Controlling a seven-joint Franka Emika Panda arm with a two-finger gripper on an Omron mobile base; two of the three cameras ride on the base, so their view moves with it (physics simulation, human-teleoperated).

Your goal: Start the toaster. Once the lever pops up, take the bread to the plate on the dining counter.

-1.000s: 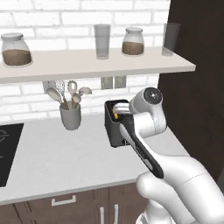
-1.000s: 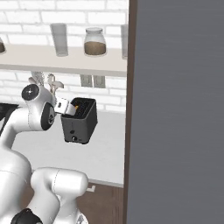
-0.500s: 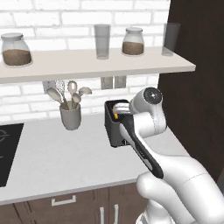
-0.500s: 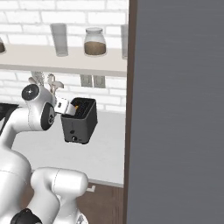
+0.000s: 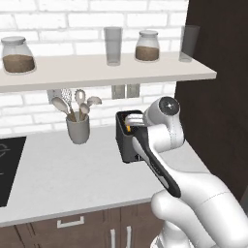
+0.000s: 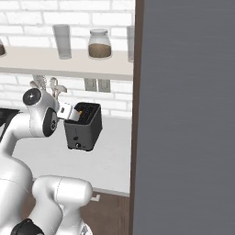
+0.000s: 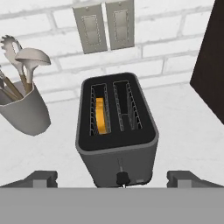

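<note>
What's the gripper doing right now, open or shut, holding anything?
Gripper: open, jaws spread wide and holding nothing, poised just above the front of the toaster, whose left slot holds the bread.

A white brick wall (image 5: pixel 160 19) backs the pale grey worktop (image 5: pixel 63 179) — a cream shelf (image 5: pixel 97 72) above it holds two jars and two glasses. Twin outlets (image 7: pixel 105 26) sit below the shelf; dark wood cabinets (image 5: pixel 72 227) under the worktop's front edge — a tall dark panel (image 5: pixel 218 106) at its right end.
</note>
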